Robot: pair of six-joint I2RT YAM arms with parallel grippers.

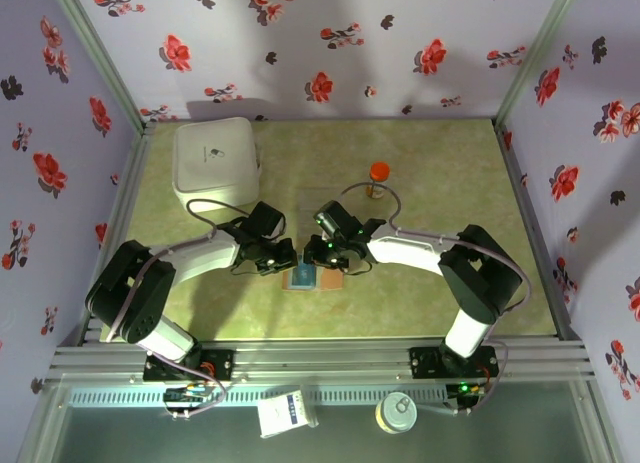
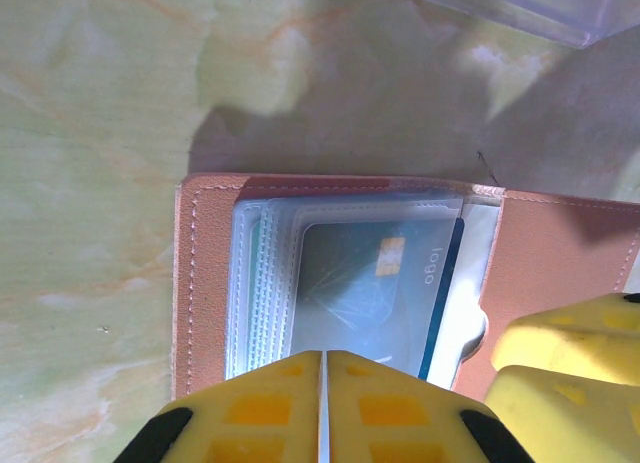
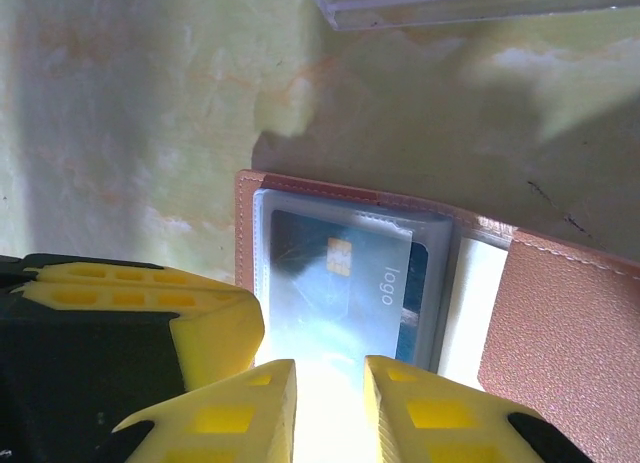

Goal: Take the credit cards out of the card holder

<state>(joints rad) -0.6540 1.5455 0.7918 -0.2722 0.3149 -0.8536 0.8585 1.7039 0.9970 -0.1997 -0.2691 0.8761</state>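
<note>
I see the card holder [image 1: 302,279] lying open on the green table [image 1: 440,293], between my two arms. A teal credit card [image 2: 360,283] sits inside its clear sleeve [image 2: 265,283]. The left gripper [image 2: 323,361] is closed, pads together at the holder's near edge. The right gripper [image 3: 330,368] straddles the sleeve's edge with a narrow gap; I cannot tell whether it grips.

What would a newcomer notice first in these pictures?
The left gripper, shut, and the right gripper meet over an open brown card holder at the middle of the green table, a blue card showing through its clear sleeves. Red-flowered walls surround the table.
</note>
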